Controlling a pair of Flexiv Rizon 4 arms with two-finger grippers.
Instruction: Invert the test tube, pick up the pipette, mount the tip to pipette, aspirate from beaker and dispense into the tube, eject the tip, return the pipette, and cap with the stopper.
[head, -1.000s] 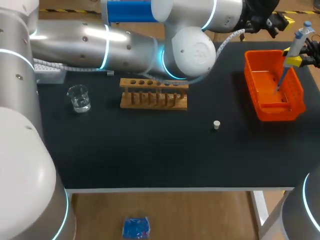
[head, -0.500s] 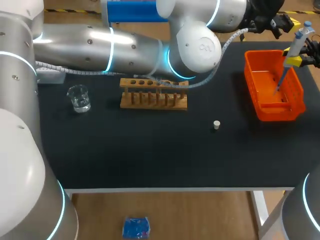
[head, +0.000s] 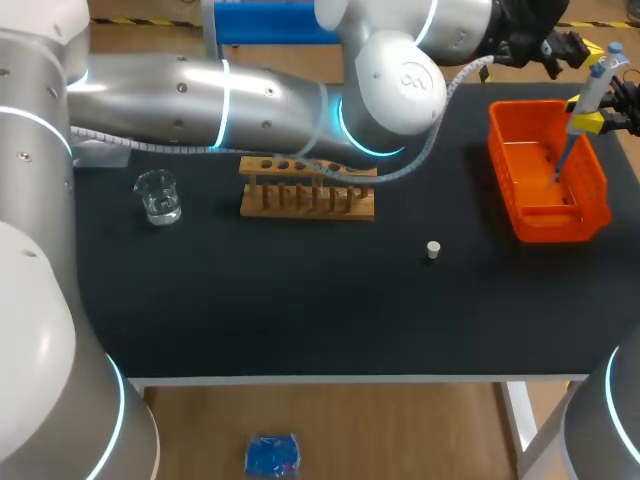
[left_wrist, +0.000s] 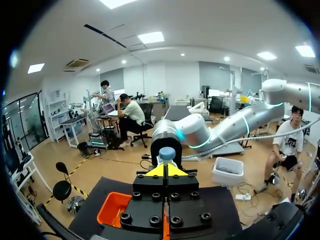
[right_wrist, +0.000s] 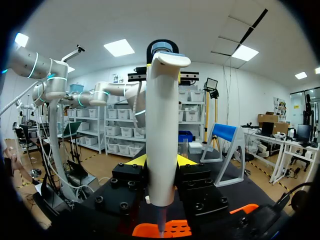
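Between the clamped fingers of the right gripper (right_wrist: 162, 162) the one pipette (head: 592, 90) stays upright, tip over the single orange bin (head: 550, 222) below. The left gripper (left_wrist: 166, 170), fingers pressed together and empty, has edged nearer the pipette's blue knob ahead. One beaker (head: 158, 195), one rack (head: 307, 190) and one stopper (head: 433, 249) lie well away from both.

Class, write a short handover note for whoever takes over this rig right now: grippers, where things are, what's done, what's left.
Right gripper: shut on the pipette, upright, lower end inside the orange bin.
Left gripper: shut, empty, close to the pipette's top.
Beaker stands beside the wooden rack; the stopper lies loose on the table.
Done: pipette picked up.
Left: return pipette, cap.
Tube and tip: cannot tell.
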